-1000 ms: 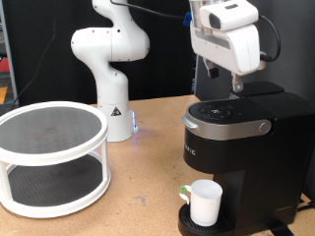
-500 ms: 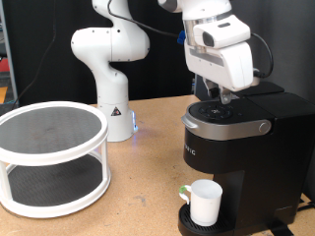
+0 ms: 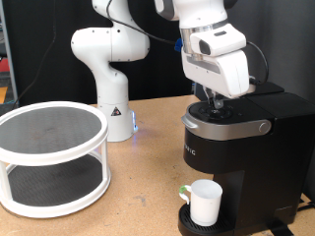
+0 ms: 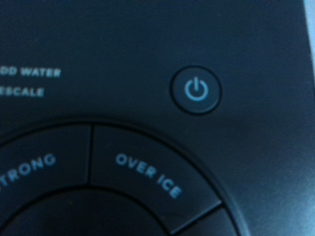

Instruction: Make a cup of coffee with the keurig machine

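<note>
The small plain white mug (image 3: 205, 202) sits on the round drip base of the tall black boxy coffee maker (image 3: 241, 157), lid closed. The pincer (image 3: 218, 102) is at its top panel, near the lit blue power button (image 4: 198, 89); its opening cannot be told.

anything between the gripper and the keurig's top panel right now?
Nothing visible. The gripper hangs directly over the keurig machine lid; the wrist view shows only the bare control panel, with the lit power button. The cup sits on the drip base below.
</note>
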Action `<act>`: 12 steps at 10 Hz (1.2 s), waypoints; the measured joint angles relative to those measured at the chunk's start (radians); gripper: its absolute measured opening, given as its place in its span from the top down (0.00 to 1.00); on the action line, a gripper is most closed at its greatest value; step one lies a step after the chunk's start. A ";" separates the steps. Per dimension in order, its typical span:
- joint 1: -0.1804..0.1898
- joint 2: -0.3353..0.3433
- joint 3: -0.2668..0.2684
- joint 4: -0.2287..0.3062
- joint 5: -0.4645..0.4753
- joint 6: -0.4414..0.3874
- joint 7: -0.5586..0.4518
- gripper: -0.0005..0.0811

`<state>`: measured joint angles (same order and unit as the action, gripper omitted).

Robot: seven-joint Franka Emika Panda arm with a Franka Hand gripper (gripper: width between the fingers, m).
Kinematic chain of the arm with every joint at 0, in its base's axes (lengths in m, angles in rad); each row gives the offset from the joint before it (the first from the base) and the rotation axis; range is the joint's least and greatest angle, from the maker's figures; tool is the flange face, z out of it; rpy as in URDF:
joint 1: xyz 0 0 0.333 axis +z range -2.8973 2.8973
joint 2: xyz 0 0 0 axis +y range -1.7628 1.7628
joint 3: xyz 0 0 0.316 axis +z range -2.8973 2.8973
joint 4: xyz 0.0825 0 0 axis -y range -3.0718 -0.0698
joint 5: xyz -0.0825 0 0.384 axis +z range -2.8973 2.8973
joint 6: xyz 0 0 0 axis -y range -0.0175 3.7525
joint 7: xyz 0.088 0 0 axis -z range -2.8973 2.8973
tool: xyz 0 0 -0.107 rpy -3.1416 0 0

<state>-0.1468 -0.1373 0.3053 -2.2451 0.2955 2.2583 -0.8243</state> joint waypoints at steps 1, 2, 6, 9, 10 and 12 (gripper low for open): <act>0.000 0.000 0.000 -0.005 0.001 0.006 -0.006 0.98; 0.000 0.000 0.000 -0.012 0.003 0.021 -0.010 0.99; 0.000 0.000 0.001 -0.032 -0.003 0.046 -0.012 0.99; 0.000 0.001 0.004 -0.031 -0.019 0.044 0.006 0.99; 0.000 0.004 0.005 -0.027 -0.033 0.038 0.027 0.99; 0.000 0.023 0.006 0.003 -0.065 -0.010 0.082 0.99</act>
<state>-0.1468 -0.1146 0.3112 -2.2420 0.2307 2.2481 -0.7424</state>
